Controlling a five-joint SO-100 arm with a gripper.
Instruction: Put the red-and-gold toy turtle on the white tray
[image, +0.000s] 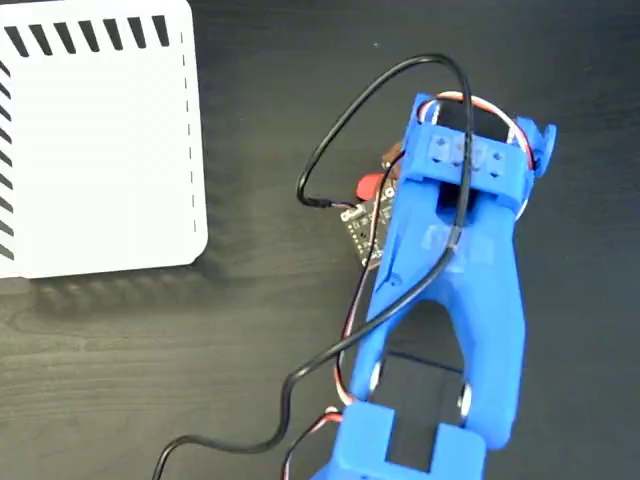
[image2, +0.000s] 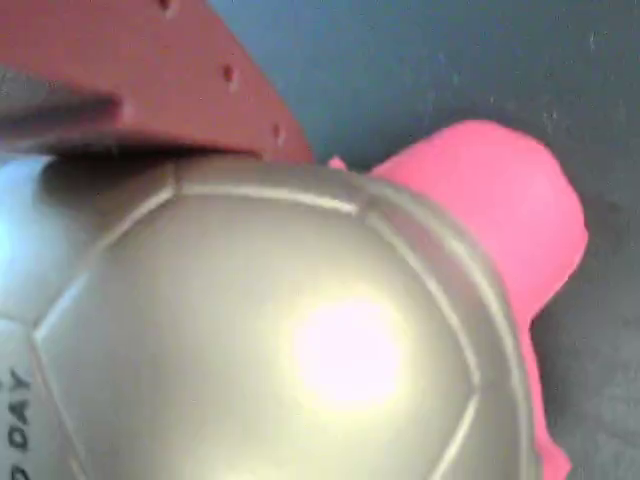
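Very close in the wrist view, the turtle's (image2: 300, 340) shiny gold shell fills the picture, with its pink-red head poking out to the right. A reddish-brown part (image2: 150, 80) touches the shell's top edge. I cannot tell if the jaws are apart or together. In the fixed view, the blue arm (image: 450, 270) hides most of the turtle (image: 370, 186) on the dark surface (image: 150, 360). The white tray (image: 95, 140) lies well apart, at the upper left.
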